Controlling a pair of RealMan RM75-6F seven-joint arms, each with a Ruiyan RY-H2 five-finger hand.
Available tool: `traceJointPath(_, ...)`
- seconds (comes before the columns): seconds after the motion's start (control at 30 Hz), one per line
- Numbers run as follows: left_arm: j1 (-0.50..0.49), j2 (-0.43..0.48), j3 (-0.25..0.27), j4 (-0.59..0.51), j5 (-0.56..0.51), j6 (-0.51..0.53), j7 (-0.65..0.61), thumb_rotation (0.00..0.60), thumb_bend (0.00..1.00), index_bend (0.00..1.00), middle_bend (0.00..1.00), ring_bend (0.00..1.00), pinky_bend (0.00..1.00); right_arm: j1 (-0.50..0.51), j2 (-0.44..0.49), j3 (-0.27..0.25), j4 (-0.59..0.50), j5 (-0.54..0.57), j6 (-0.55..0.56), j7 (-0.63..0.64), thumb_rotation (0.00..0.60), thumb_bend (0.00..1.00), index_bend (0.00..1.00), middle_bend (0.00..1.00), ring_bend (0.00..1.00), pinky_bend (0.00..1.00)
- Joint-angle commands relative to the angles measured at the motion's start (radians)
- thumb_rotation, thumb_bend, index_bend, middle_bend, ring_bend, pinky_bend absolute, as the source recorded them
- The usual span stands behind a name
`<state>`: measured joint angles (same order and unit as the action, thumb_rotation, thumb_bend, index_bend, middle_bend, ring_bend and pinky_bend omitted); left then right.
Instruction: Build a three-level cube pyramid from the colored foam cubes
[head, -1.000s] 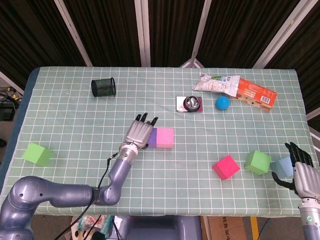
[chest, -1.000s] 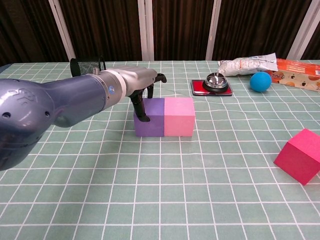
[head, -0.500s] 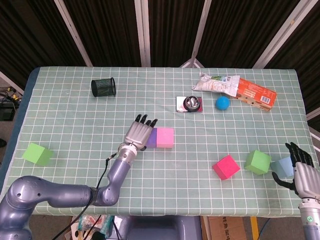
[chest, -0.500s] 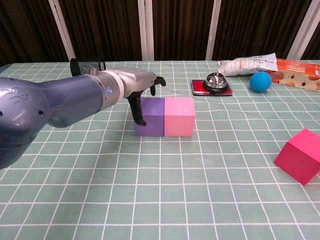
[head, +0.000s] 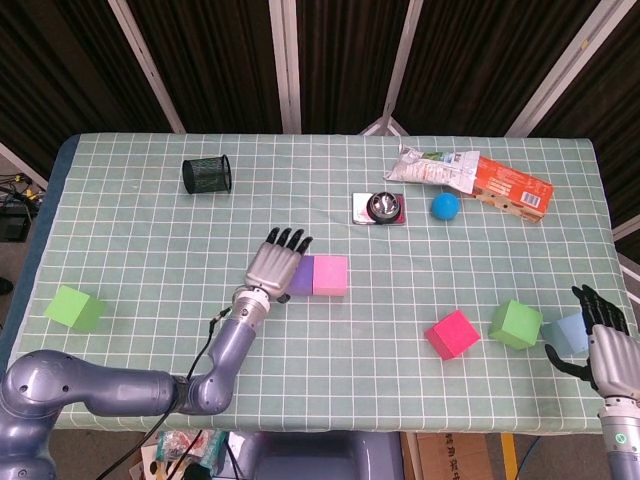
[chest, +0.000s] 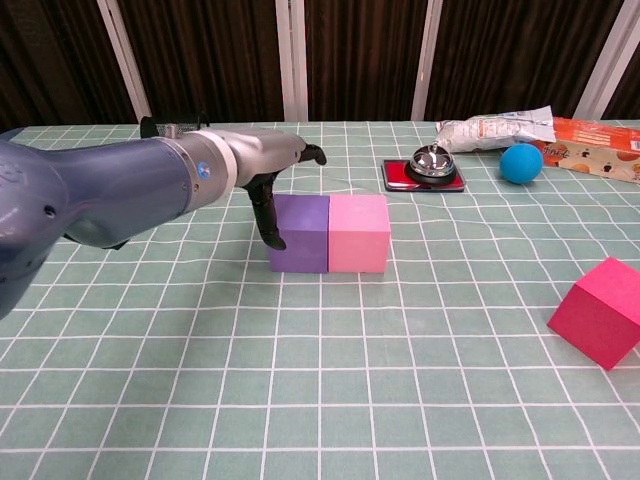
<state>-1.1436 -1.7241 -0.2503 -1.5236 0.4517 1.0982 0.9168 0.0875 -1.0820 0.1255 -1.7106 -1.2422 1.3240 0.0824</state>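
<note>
A purple cube (head: 302, 275) and a pink cube (head: 331, 276) sit side by side mid-table, faces touching; the chest view shows them as purple cube (chest: 300, 232) and pink cube (chest: 358, 232). My left hand (head: 275, 262) hovers at the purple cube's left side with fingers spread and nothing in it; in the chest view the left hand (chest: 262, 172) has its thumb hanging by the cube's left face. A red cube (head: 451, 334), a green cube (head: 516, 324) and a light blue cube (head: 566, 333) lie at the front right. My right hand (head: 603, 345) is spread beside the blue one. Another green cube (head: 75, 308) lies front left.
A black mesh cup (head: 206, 175) lies at the back left. A desk bell (head: 381, 208), a blue ball (head: 445, 206) and snack packs (head: 470, 172) sit at the back right. The red cube (chest: 603, 311) shows at the chest view's right edge.
My left hand has drawn slightly left, off the purple cube's top edge. The cubes and my right hand have stayed put.
</note>
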Motion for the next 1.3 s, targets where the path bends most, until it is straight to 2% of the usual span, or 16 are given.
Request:
traceJointPath(0.03, 0.017, 0.036, 0.009, -0.037, -0.004, 0.020, 0.003, 0.600, 0.11, 0.00, 0.00, 0.00, 0.00, 0.000, 0.000, 0.000, -0.001, 0.000, 0.000, 0.000, 0.600, 0.32, 0.00, 0.00, 0.00, 0.00)
traceJointPath(0.3, 0.041, 0.087, 0.020, -0.073, 0.005, 0.041, -0.003, 0.600, 0.15, 0.00, 0.00, 0.00, 0.00, 0.002, -0.003, -0.001, -0.003, -0.002, -0.002, -0.004, 0.600, 0.32, 0.00, 0.00, 0.00, 0.00)
traceJointPath(0.6, 0.054, 0.108, 0.031, -0.049, -0.001, 0.032, -0.011, 0.600, 0.15, 0.00, 0.00, 0.00, 0.00, 0.004, -0.007, -0.001, -0.005, 0.000, -0.005, -0.007, 0.600, 0.32, 0.00, 0.00, 0.00, 0.00)
traceJointPath(0.93, 0.030, 0.052, 0.020, 0.043, 0.012, -0.017, -0.027, 0.600, 0.25, 0.00, 0.00, 0.00, 0.00, 0.004, -0.008, 0.000, -0.006, 0.002, -0.007, -0.003, 0.600, 0.32, 0.00, 0.00, 0.00, 0.00)
traceJointPath(1.3, -0.002, -0.025, 0.015, 0.125, 0.005, -0.051, -0.017, 0.600, 0.31, 0.00, 0.00, 0.00, 0.00, 0.002, -0.001, 0.003, -0.007, 0.008, -0.008, 0.010, 0.600, 0.32, 0.00, 0.00, 0.00, 0.00)
